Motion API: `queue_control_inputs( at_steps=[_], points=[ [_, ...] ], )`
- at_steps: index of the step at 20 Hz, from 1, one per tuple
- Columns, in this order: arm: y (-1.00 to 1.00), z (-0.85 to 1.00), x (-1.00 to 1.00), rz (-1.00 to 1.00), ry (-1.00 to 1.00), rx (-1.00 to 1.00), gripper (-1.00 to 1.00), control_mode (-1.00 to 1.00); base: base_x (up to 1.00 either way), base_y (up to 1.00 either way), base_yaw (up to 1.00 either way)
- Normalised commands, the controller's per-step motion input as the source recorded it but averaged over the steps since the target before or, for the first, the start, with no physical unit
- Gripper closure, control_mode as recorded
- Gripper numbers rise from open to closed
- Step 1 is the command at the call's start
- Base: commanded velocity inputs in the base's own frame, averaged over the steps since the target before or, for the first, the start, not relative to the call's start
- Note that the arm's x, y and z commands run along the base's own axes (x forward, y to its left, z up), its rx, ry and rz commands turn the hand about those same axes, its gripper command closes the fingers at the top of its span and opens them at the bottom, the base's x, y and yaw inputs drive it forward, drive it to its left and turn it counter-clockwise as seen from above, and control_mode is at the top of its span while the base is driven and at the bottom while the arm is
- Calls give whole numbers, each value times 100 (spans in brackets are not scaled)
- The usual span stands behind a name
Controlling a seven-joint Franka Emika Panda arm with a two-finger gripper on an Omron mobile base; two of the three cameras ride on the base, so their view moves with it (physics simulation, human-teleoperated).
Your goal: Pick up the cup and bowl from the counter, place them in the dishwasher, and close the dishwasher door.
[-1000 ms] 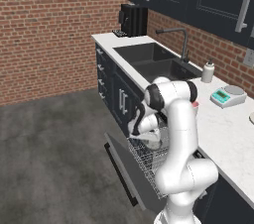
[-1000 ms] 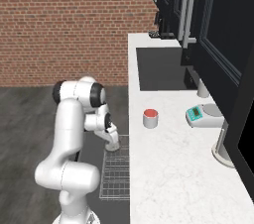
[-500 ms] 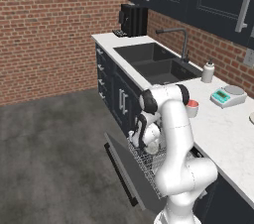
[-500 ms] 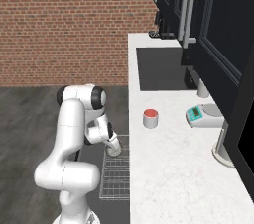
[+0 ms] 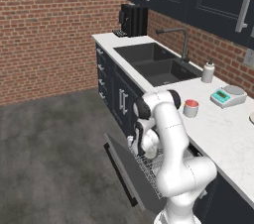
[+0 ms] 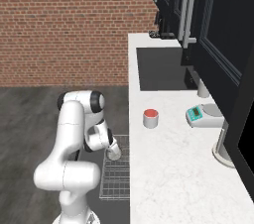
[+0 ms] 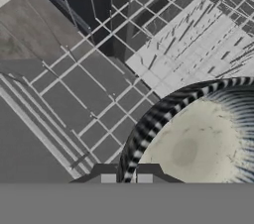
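Observation:
My gripper [image 7: 126, 178] is shut on the rim of the bowl [image 7: 198, 139], which has a pale inside and a dark striped edge. It hangs low over the silvery wire rack [image 7: 99, 94] of the open dishwasher. From the right base, the gripper [image 6: 112, 151] holds the bowl [image 6: 115, 153] just above the rack [image 6: 115, 181]. The dishwasher door [image 5: 123, 168] hangs open and slanted below the arm. On the counter [image 5: 223, 134] stands the white cup [image 5: 191, 108] with its red inside, also seen as the cup [image 6: 151, 118] near the front edge.
A dark sink [image 5: 158, 62] with a faucet [image 5: 183, 39] lies further along the counter. A soap bottle [image 5: 208, 71] and a teal-faced scale [image 5: 227, 95] stand near the wall. A coffee machine [image 5: 133, 20] sits at the far end. Dark upper cabinets [image 6: 198, 15] hang overhead.
The arm has come down a little with the bowl, closer to the rack it was already over. The cup has not moved.

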Motion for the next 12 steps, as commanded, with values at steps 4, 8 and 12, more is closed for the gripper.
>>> queue_control_inputs(
  at_steps=[4,8,12],
  points=[
    [0,-43,21,0,0,0,100,-100,0,0,0],
    [0,-38,36,0,0,0,100,-100,0,0,0],
    [0,-27,28,0,3,0,100,-100,0,0,0]
  ],
)
